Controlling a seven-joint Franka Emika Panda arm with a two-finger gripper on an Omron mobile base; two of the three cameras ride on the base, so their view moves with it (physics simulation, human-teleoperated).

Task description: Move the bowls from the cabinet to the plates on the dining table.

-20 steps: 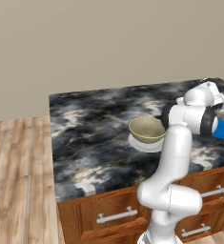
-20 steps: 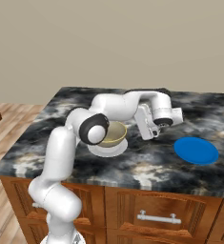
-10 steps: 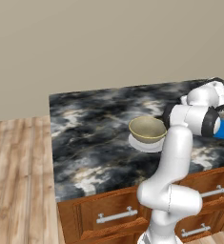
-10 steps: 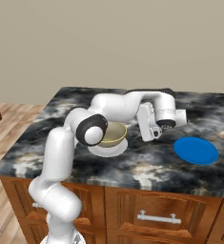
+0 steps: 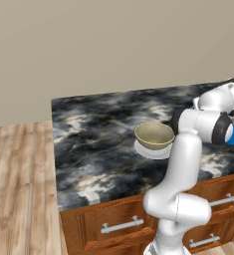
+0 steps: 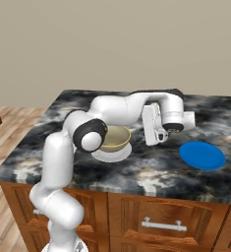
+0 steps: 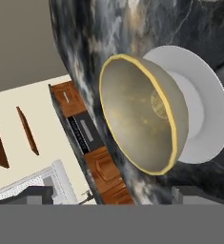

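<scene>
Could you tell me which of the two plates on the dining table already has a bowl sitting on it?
The pale grey-white plate carries the bowl. The bright blue plate, further along the dining table, has nothing on it.

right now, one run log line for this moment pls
gripper: open, holding nothing | bowl: on white plate | blue plate: no bowl yet | arm beside bowl

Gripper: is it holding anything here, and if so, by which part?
Nothing is held. The gripper is open, clear of the bowl, which sits on the pale plate.
</scene>
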